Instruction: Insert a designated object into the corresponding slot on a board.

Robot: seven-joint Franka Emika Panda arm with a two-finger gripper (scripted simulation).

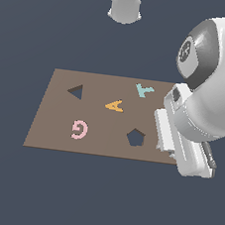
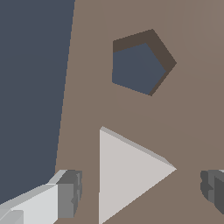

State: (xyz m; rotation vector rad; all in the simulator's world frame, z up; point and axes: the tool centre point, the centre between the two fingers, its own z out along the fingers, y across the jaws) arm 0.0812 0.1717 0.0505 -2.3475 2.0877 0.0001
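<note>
- Near the exterior view's right edge of the flat rectangular brown board (image 1: pixel 53 122), the white Panda arm covers its own gripper (image 2: pixel 142 192); only the wrist view shows the tool
- Tool state: both grey finger pads (image 2: pixel 70 194) stand wide apart, one on each side of the small flat pale grey-white triangular block (image 2: pixel 127 175), with brown board visible between pad and block on both sides; nothing is gripped
- Block lies flat on the board surface, near the dark pentagon-shaped cutout (image 2: pixel 140 63) and not in any cutout
- You are at the grasp step, by my reading: bring the fingers down level around the block before closing. One pad faces a straight edge and the other the pointed corner, so expect the piece to twist or slip; turn the wrist if you can so the pads meet better faces
- Target is the small dark triangular slot (image 1: pixel 76 91), well apart toward the exterior view's left, past the orange letter A (image 1: pixel 115 105). Match the block's point to the slot's point before lowering
- Surfaces: block matte, sharp-edged, thin; board plain matte brown; cutouts have shallow straight walls; pink letter G (image 1: pixel 79 129) and pale teal letter T (image 1: pixel 144 90) are flat
</note>
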